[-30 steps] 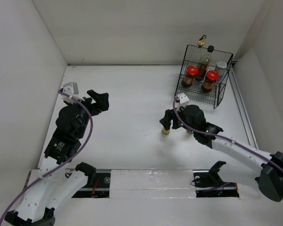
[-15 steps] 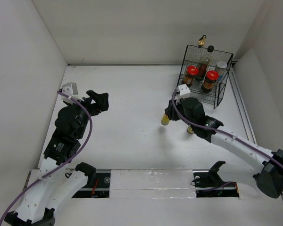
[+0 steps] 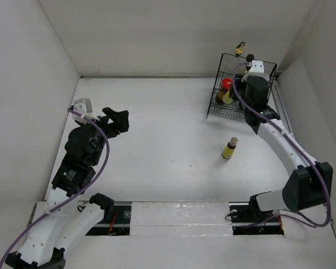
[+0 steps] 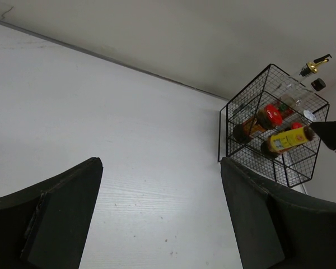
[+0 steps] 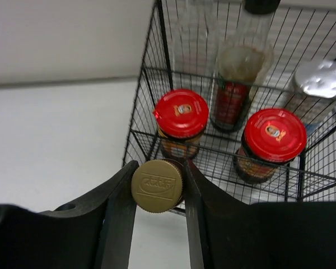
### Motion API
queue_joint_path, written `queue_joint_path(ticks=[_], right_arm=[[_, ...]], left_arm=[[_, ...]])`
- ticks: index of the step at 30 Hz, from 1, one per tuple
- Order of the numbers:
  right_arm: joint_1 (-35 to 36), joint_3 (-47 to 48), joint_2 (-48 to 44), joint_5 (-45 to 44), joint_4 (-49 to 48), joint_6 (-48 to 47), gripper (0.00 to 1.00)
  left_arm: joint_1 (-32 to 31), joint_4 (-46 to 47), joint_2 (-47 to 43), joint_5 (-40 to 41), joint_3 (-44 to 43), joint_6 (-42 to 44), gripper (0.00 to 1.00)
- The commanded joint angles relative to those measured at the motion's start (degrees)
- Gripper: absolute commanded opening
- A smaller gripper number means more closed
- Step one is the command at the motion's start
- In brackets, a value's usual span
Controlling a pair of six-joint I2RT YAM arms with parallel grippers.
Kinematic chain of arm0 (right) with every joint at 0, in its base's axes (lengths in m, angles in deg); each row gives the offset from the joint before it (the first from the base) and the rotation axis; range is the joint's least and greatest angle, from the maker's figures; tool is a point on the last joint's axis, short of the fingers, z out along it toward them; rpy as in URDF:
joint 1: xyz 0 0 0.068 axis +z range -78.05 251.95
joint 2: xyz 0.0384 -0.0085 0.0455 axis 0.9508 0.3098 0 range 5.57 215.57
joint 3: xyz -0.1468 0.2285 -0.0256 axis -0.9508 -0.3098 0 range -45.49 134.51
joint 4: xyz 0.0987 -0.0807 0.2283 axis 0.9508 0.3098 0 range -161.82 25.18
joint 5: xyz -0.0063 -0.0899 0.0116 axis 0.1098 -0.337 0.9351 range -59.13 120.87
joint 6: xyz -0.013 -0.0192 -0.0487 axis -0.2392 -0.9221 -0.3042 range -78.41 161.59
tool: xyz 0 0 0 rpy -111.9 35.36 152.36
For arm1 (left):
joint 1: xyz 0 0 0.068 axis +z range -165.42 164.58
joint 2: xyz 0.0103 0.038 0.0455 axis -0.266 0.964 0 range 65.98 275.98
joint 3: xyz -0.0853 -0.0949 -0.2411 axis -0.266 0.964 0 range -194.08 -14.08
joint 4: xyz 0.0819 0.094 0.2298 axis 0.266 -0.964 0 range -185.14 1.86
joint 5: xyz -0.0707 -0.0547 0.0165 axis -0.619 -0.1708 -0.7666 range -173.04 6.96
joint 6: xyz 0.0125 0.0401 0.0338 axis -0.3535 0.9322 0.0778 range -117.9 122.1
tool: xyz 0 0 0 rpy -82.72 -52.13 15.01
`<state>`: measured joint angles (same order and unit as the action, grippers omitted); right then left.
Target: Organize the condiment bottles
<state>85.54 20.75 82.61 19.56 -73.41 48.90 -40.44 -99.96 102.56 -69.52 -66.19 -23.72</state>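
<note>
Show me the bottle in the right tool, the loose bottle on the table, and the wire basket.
held bottle (image 5: 157,185), right wrist view, on its gold cap.
loose bottle (image 3: 229,150), top view, on its yellow body.
wire basket (image 3: 218,111), top view, on its front mesh wall.

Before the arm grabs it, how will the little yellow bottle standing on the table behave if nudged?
The bottle stands upright, narrow and taller than wide, so a high nudge would probably tip it. Its round body would likely roll afterwards. Small, so probably light.
</note>
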Motion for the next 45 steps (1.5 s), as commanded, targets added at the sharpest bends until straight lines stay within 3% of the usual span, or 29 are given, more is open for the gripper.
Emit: queue_joint_path(ticks=[1, 12, 18, 22, 26, 33, 36, 41, 45], right_arm=[[-1.80, 3.46, 2.85, 3.83, -3.51, -0.37, 0.16], [-3.74, 1.35, 9.88, 6.03, -7.73, 0.77, 0.15], [-3.74, 1.88, 15.16, 7.80, -7.73, 1.83, 0.24], [-3.74, 2.49, 16.74, 7.80, -7.73, 2.36, 0.33], [-3.74, 2.49, 16.74, 7.80, -7.20, 2.36, 0.64], [-3.21, 2.49, 10.69, 5.43, -5.45, 2.88, 0.89], [-3.21, 0.39, 5.33, 3.15, -4.39, 2.88, 0.90], [1.44, -11.52, -8.26, -3.62, -1.50, 6.83, 0.91], [5.31, -20.52, -18.04, -7.58, 8.21, 10.61, 0.95]], left_arm=[[0.32, 2.23, -0.19, -0.07, -0.53, 0.25, 0.82], [0.32, 2.23, 0.34, -0.07, -0.53, 0.25, 0.82], [0.32, 2.23, 0.34, -0.07, -0.53, 0.25, 0.82], [0.32, 2.23, 0.34, -0.07, -0.53, 0.78, 0.82], [0.32, 2.23, 0.34, -0.07, -0.53, 0.78, 0.82], [0.32, 2.23, -0.19, -0.07, -0.53, 0.78, 0.82], [0.32, 2.23, -0.19, -0.07, -0.53, 0.78, 0.82], [0.32, 2.23, -0.19, -0.07, -0.53, 0.78, 0.82], [0.32, 2.23, -0.19, -0.07, -0.53, 0.78, 0.82]])
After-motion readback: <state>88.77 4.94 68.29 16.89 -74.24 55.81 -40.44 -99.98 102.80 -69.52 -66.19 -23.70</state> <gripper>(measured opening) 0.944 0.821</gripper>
